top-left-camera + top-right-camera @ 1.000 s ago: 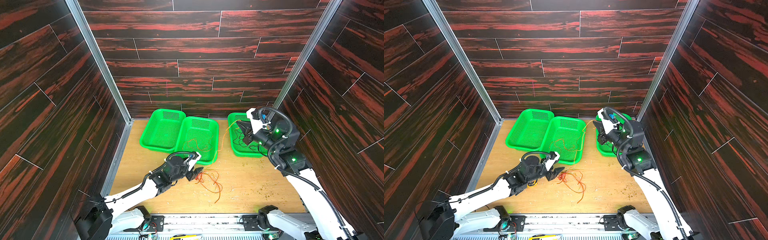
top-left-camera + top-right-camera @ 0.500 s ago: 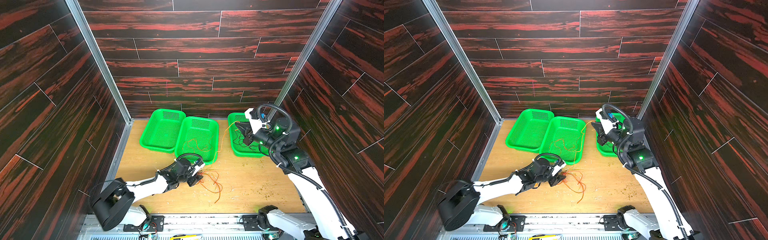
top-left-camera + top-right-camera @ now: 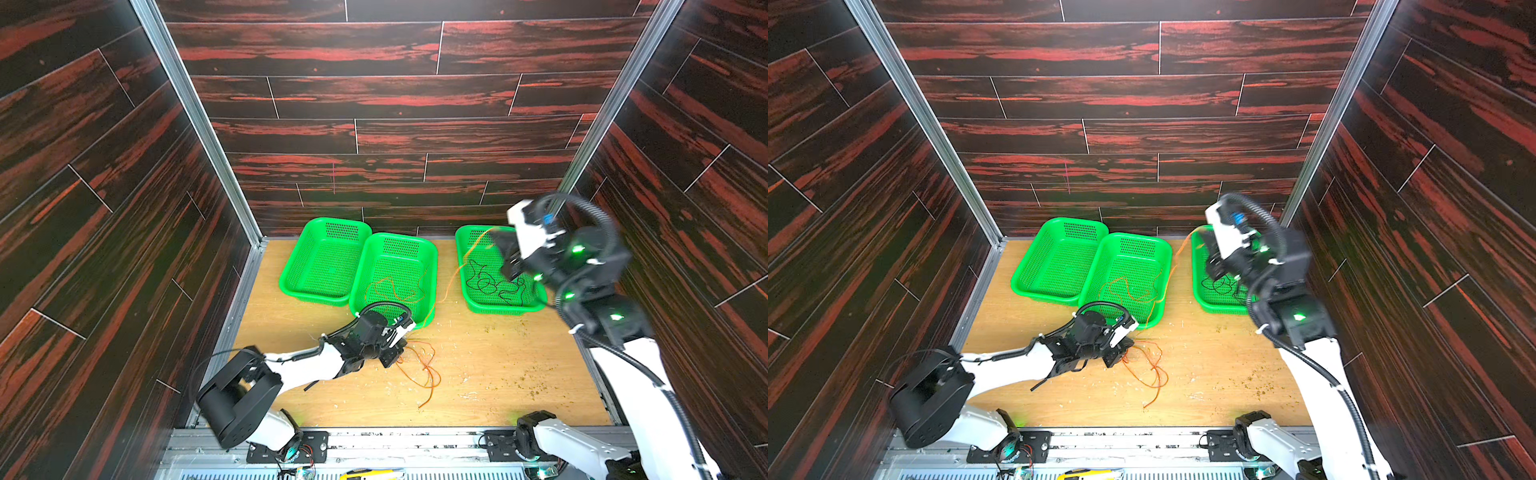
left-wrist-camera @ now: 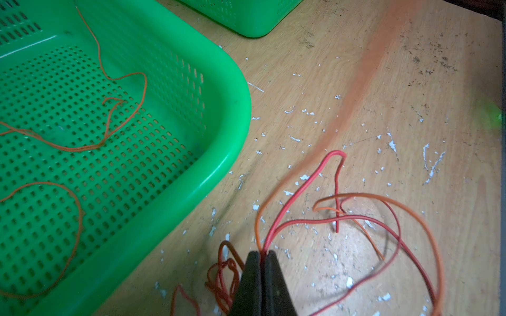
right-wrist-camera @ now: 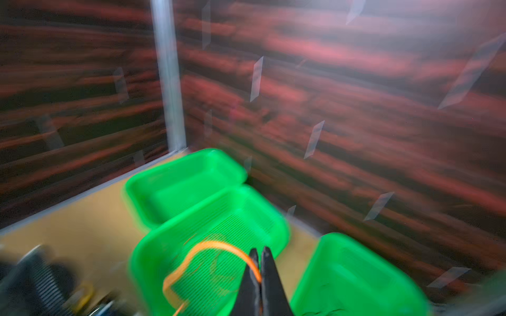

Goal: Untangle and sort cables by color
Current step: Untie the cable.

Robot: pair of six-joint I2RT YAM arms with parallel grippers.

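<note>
Left wrist view puts us right over the mess: the left gripper has its black jaws pressed together on a red cable (an orange strand may slip in beside it, we cannot be sure). That red cable lies in loose loops on the wooden table, at about 6 o'clock from the middle basket. The right gripper is squeezed tight on an orange cable, up over the right basket at about 2 o'clock on the table. That cable seems to run down toward the pile. Black cables curl inside the right basket. Thin orange cables lie in the middle basket, and the left basket at 11 o'clock holds none.

We think these cables are very light, bendy and smooth, like plastic string. They will snag on each other and may slide out of a weak pinch. A free loop away from the knots looks like the best place to grab. The baskets are hard, shiny green plastic with round corners and many little holes. The table is pale, scratched wood with white flecks.
</note>
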